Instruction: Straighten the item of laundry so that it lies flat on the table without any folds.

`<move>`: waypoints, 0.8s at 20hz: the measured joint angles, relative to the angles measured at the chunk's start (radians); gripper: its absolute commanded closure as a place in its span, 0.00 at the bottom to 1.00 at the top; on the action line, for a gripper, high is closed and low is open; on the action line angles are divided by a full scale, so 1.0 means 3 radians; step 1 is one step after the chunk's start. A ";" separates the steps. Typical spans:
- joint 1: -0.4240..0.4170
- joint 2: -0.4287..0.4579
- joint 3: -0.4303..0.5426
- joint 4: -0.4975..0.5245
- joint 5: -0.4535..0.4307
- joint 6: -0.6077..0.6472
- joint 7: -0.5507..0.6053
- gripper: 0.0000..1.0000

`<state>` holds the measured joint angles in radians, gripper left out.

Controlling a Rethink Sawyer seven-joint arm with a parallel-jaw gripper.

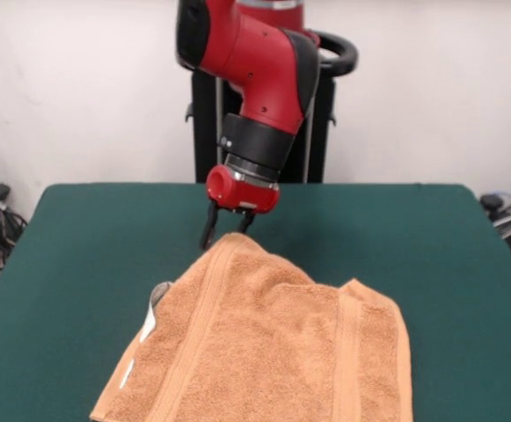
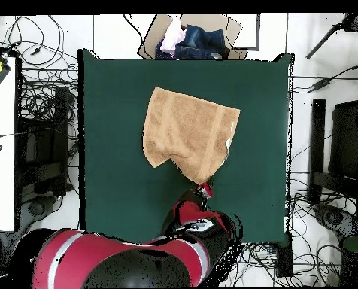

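The arm is about to take hold for the pulling-out step, I'd say: the towel (image 1: 264, 347) is spread over most of its area but not yet flat, and the gripper (image 1: 228, 225) sits right at the towel's corner nearest the robot, the point where the cloth peaks up. The two dark fingers (image 1: 208, 230) come down on either side of that raised tip. From across the table they stand apart, not yet pinched onto it.

The towel lies on the green table (image 1: 79, 255), toward the side away from the robot, with plenty of bare felt around it. Next to that corner, one edge of the towel is turned over so a paler underside and a white tag (image 1: 149, 327) show, and the edge on the other side of the corner dips in a notch, which reads as another fold. The overhead view shows the same: an irregular outline instead of a clean square, with the gripper at the tip pointing to the robot.

The next move calls for closing on that corner and drawing it out from the towel's middle, low over the felt, so the doubled edges unroll.

The arm reaches down steeply from above the corner, its red wrist (image 1: 242, 189) tilted and close over the cloth.
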<state>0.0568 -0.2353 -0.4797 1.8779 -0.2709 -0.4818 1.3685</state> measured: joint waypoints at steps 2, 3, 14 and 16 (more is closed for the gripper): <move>-0.0011 0.0018 -0.0001 -0.0018 -0.0001 -0.0017 0.0000 0.00; -0.0013 0.0019 -0.0001 -0.0021 -0.0001 -0.0021 0.0000 0.00; -0.0065 0.0017 -0.0001 -0.0072 -0.0016 -0.0064 0.0000 1.00; -0.0075 0.0014 -0.0001 -0.0074 -0.0040 -0.0064 0.0000 1.00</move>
<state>0.0343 -0.2311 -0.4802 1.8556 -0.2828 -0.5010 1.3685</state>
